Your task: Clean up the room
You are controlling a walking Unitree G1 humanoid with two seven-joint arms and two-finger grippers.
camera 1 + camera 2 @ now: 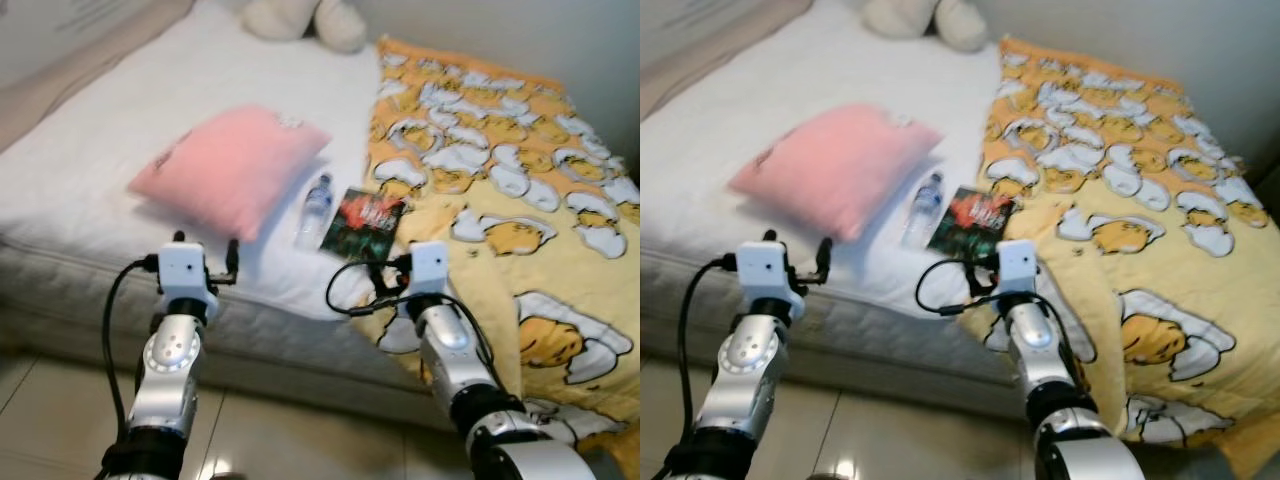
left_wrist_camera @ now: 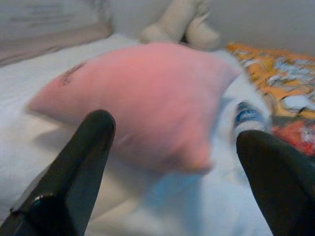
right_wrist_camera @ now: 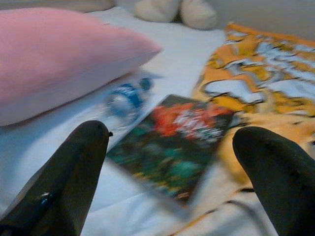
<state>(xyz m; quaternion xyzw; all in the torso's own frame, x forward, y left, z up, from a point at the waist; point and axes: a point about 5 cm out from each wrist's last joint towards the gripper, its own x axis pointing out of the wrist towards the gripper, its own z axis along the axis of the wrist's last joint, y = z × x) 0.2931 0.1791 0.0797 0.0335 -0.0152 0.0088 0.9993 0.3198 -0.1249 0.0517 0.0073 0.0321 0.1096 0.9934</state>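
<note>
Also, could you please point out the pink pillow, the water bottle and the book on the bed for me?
pink pillow [image 1: 232,165]: left eye view, middle of its top face.
water bottle [image 1: 315,205]: left eye view, on its clear body below the blue label.
book [image 1: 362,222]: left eye view, middle of its dark and red cover.

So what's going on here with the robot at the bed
The robot stands at the bed's edge with both arms raised toward the clutter on it, holding nothing. The left tool is open and aimed at the pink pillow. The right tool, also open, faces the book, which lies half on the white sheet and half on the yellow blanket. A water bottle lies between pillow and book. A plush toy sits at the far end.
</note>
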